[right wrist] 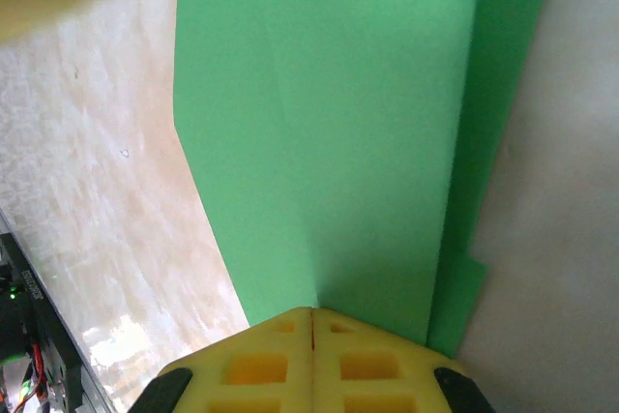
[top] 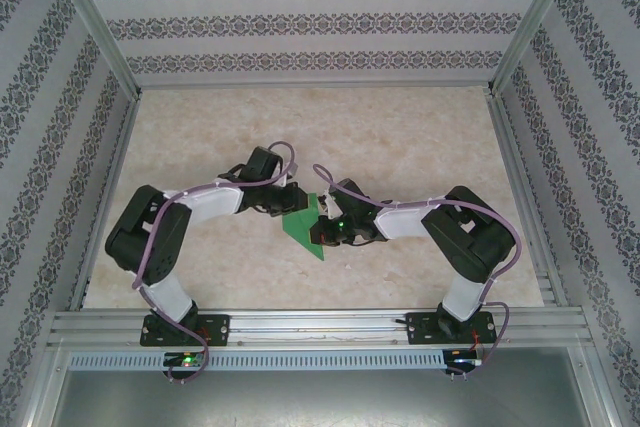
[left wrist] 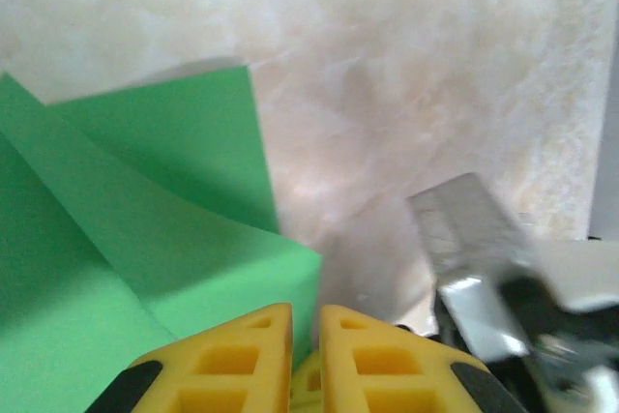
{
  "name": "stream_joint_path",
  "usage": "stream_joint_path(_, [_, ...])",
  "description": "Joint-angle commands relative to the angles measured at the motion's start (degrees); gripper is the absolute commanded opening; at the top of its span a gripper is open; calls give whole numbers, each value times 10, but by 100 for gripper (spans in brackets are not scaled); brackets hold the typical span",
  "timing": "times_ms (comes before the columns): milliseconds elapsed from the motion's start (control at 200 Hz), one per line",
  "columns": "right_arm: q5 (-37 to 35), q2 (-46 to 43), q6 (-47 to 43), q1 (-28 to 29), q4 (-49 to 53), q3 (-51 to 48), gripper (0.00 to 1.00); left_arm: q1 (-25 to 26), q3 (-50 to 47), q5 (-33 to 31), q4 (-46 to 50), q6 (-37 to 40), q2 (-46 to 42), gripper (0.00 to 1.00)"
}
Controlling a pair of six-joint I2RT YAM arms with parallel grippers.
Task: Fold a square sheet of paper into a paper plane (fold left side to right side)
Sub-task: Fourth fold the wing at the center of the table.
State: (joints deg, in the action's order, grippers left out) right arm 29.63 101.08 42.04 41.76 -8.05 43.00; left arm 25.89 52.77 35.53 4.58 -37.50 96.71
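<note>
Green paper [right wrist: 338,123] pinned under closed right end effector [right wrist: 311,314], apparently steadying the fold; left end effector [left wrist: 306,314] slightly parted.

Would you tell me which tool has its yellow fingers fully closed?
The right tool: its fingers meet in a thin seam at the green paper, while the left tool shows a narrow gap.

Marbled table [top: 400,137], folded green paper [top: 303,228] atop

No legible text or markings
</note>
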Motion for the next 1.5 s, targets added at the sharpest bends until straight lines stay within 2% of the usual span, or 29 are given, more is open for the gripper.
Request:
stream_joint_path(0, [-47,38,-14,-2,66,-23,0,-12,-2,4,16,9,-41,14])
stream_joint_path(235, [-50,41,-18,-4,70,-21,0,-13,-46,33,-7,-1,-88,14])
stream_joint_path(455, [-53,40,-23,-3,74,-20,0,-12,-86,66,-64,-30,-93,7])
stream_joint_path(670, [-52,48,-29,-3,81,-17,0,-3,-93,85,-103,-47,-74,5])
stream_joint_path(1024, [-55,46,-31,-3,85,-19,0,4,-81,77,-124,-57,-9,2])
stream_joint_path(1494, [-56,48,-38,-3,103,-11,0,11,-68,89,-154,-64,63,1])
